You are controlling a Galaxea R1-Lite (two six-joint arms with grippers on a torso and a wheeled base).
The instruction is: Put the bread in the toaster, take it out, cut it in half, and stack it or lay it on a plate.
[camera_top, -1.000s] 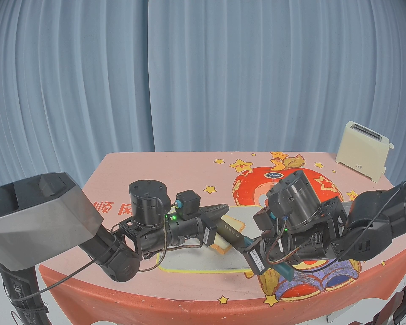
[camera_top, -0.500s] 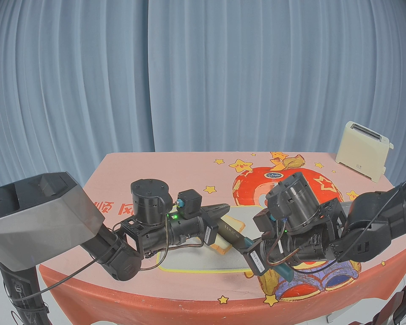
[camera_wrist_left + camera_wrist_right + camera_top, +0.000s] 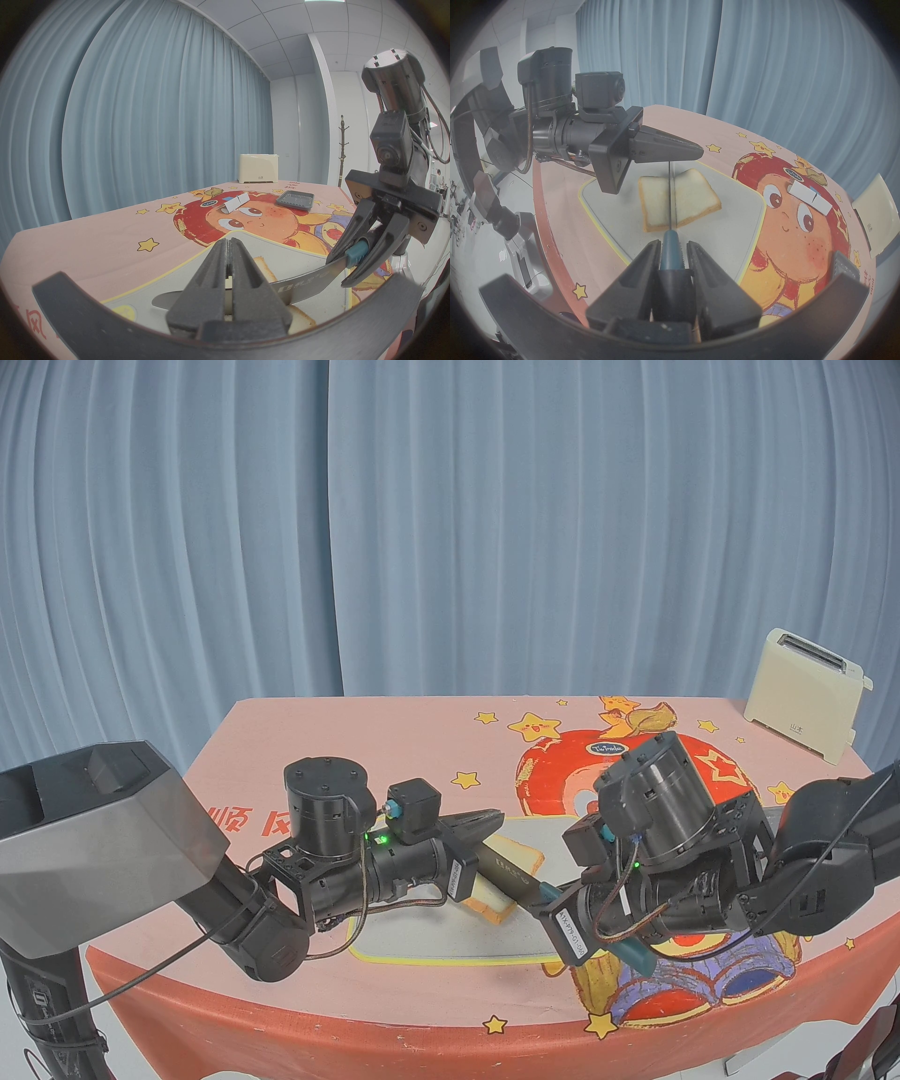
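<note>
Pink cartoon tablecloth [image 3: 375, 735] below us, blue curtains behind, and we're at the cutting step. Our bread [image 3: 693, 197] lies flat on the grey cutting board [image 3: 740, 225]. The right gripper [image 3: 670, 246] is clamped on the knife [image 3: 511, 871], blade on edge across the slice's middle. The left gripper [image 3: 228, 246] has its fingers pressed together at the bread's edge; whether they touch it, we can't tell. Next, we judge: press down and draw clean through, then carry the halves to the dark plate [image 3: 294, 200] toward the toaster [image 3: 804, 693].

I count one pale square bread slice [image 3: 696, 194], one teal-handled steel knife [image 3: 670, 246] and one grey yellow-edged cutting board [image 3: 736, 229]. Also one cream boxy toaster [image 3: 806, 696], one dark rectangular tray [image 3: 295, 199].
</note>
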